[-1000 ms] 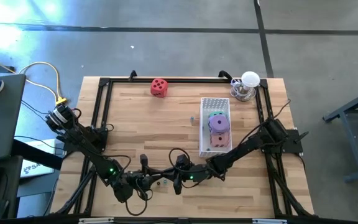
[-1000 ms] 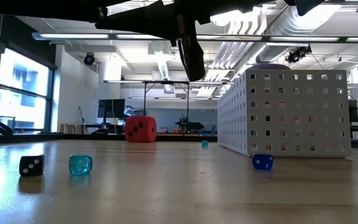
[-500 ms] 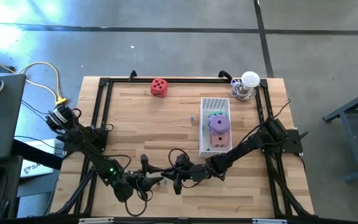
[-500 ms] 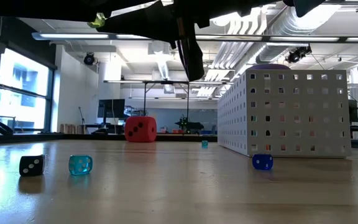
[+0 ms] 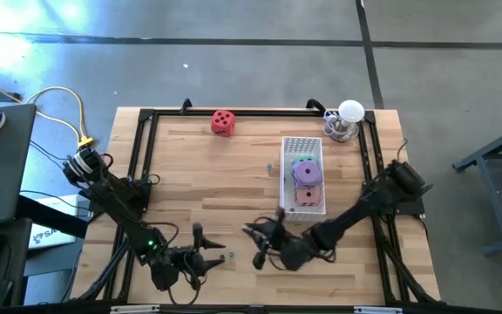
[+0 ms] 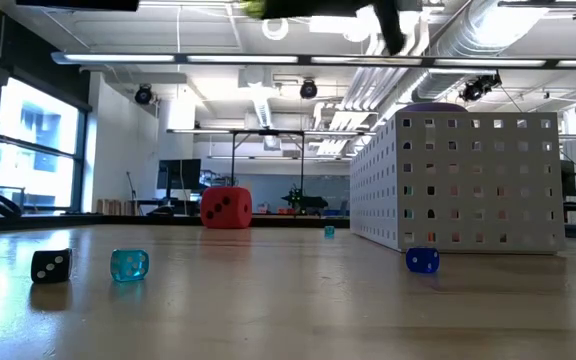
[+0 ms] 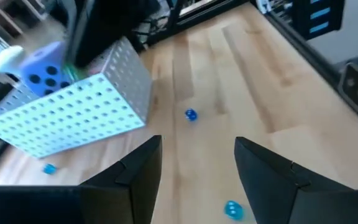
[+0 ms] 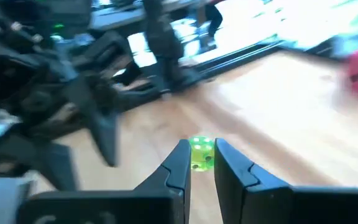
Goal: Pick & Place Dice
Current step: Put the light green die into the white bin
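The red die (image 5: 223, 122) rests on the wood near the table's far edge. The purple die (image 5: 304, 174), the pink die (image 5: 307, 195) and the green die (image 5: 302, 160) lie in the white perforated basket (image 5: 301, 145). My right gripper (image 5: 261, 244) hangs over the near middle of the table, shut on a tiny yellow-green die (image 8: 201, 153), not one of the big cubes. My left gripper (image 5: 209, 251) hangs just left of it, open, with nothing between its fingers (image 7: 138, 177). My right gripper pinches the tiny yellow-green die (image 8: 201, 155) between its two fingertips, only at their free ends. The die is lifted clear of the table and shows high up in the low view (image 6: 260, 8).
Tiny dice lie on the near wood: a black one (image 6: 51, 265), a cyan one (image 6: 129, 265) and a blue one (image 6: 422, 260). A clear jar with a white top (image 5: 347, 122) stands at the far right corner. Black frame rails (image 5: 138, 166) run along the table's sides.
The two grippers stood tip to tip over the near middle and have come apart. My right gripper has drawn up and toward the table's right edge, rolling its wrist, with the tiny green die. My left gripper has opened and swung slightly toward the near edge.
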Motion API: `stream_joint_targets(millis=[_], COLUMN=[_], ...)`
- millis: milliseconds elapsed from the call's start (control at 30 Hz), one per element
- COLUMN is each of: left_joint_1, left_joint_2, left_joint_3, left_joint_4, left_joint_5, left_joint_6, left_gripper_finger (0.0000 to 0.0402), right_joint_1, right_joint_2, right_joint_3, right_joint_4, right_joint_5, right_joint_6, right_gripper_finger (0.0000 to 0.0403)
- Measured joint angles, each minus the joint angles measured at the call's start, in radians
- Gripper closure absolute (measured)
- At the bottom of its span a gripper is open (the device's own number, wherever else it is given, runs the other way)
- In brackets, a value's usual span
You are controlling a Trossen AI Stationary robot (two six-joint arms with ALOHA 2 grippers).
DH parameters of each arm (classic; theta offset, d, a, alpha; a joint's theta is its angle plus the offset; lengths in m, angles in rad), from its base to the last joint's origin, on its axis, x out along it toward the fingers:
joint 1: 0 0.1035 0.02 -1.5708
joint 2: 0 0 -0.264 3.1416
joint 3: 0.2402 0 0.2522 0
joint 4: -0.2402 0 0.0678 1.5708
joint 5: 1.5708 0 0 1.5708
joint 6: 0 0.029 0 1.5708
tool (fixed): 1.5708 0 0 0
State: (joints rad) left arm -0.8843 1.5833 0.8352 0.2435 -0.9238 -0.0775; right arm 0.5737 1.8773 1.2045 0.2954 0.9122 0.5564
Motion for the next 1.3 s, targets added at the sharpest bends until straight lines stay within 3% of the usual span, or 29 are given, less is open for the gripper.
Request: stream_joint_targets(millis=[167,333,467,633,1067,1300], left_joint_1=[-0.004,-0.001,-0.001,-0.003,-0.009,-0.034], left_joint_2=[0.0,0.0,0.0,0.0,0.0,0.0], left_joint_3=[0.0,0.0,0.0,0.0,0.0,0.0], left_joint_4=[0.001,0.001,0.0,0.0,0.0,0.0], left_joint_5=[0.054,0.101,0.122,0.182,0.312,0.32], left_joint_6=[-0.069,-0.143,-0.195,-0.251,-0.373,-0.442], left_gripper_finger=[0.0208,0.0208,0.0208,0.0208,0.0208,0.0208], right_joint_1=[0.076,0.097,0.077,0.031,-0.041,-0.093], right_joint_2=[-0.07,-0.095,-0.118,-0.142,-0.169,-0.202], right_joint_3=[0.0,-0.002,-0.001,-0.001,-0.001,0.0], right_joint_4=[-0.221,-0.456,-0.635,-0.83,-0.95,-1.031], right_joint_5=[0.251,0.343,0.315,0.195,0.146,0.051], right_joint_6=[0.081,0.252,0.43,0.642,0.698,0.749], right_gripper_finger=[0.037,0.037,0.037,0.037,0.037,0.037])
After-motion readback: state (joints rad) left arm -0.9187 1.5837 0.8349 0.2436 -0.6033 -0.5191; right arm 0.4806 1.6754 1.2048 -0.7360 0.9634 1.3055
